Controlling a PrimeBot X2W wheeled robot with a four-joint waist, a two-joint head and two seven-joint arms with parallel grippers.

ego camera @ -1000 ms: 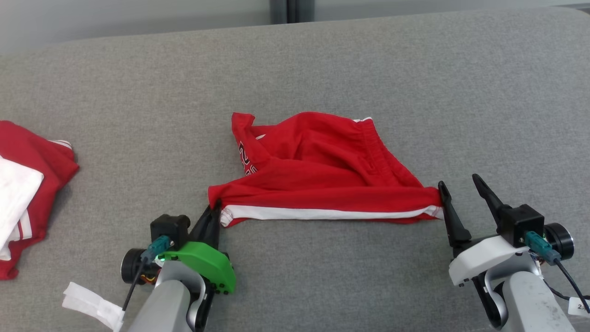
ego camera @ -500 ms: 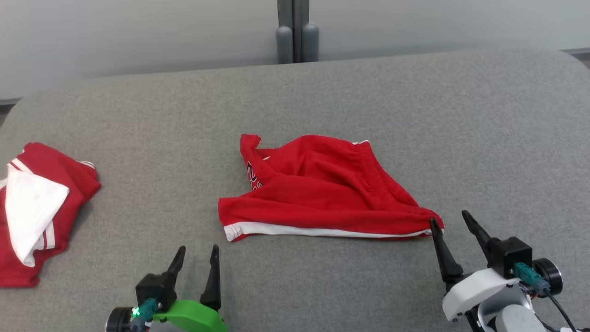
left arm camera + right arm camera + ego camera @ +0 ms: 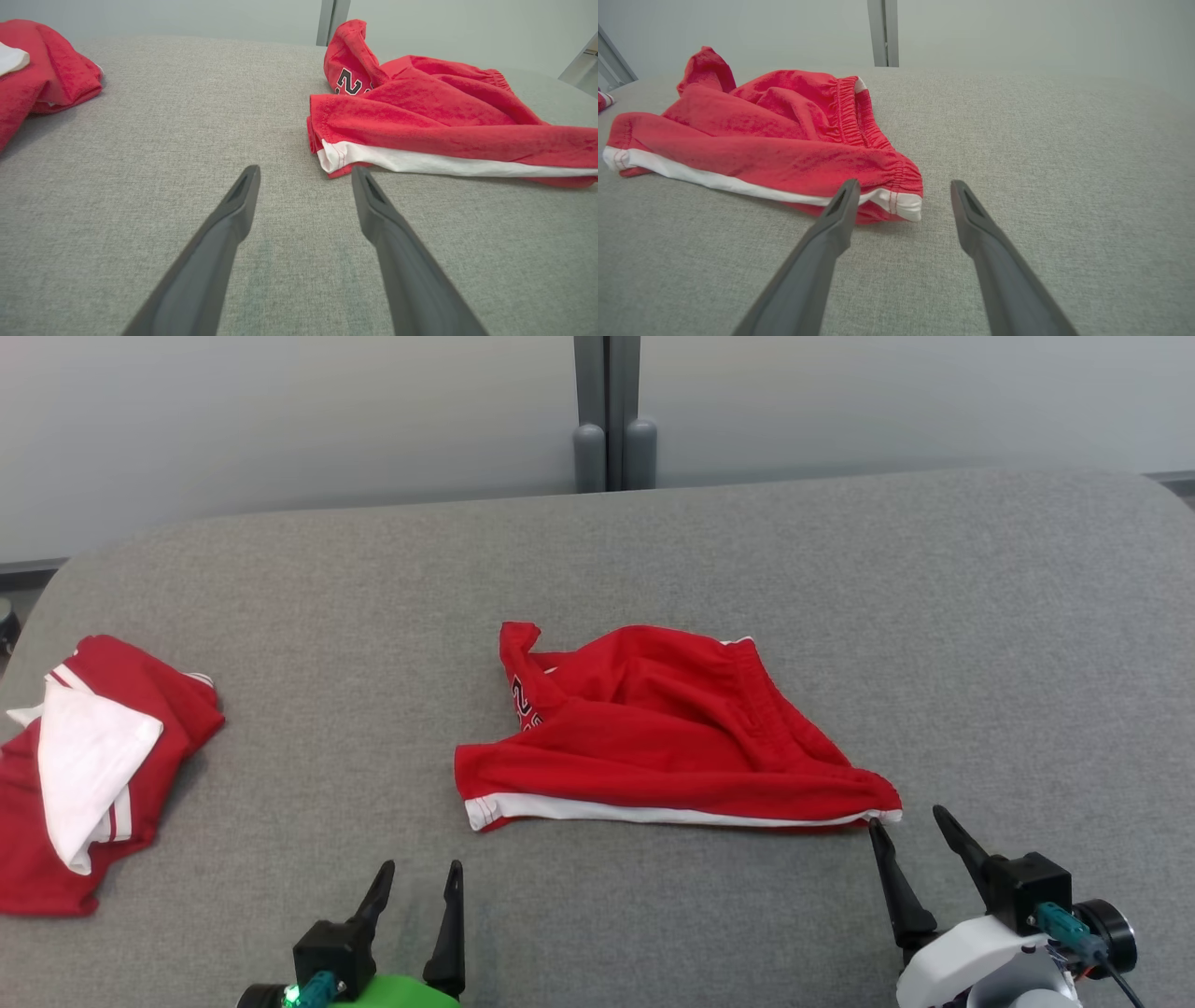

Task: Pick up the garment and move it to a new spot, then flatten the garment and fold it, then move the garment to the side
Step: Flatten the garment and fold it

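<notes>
I am looking over a broad grey padded surface (image 3: 840, 616) covered in woven fabric. It runs across the whole near and middle ground, and its far corners on the left and right are rounded. Behind it stands a plain pale wall (image 3: 280, 420). In the middle of that wall a dark grey upright post (image 3: 607, 392) rises out of my picture. Two rounded grey stubs (image 3: 589, 457) sit side by side at its foot, just behind the far edge of the surface. A darker skirting strip (image 3: 33, 565) runs low along the wall at far left, and another at far right. The light is soft and even; I make out only faint shadows.
</notes>
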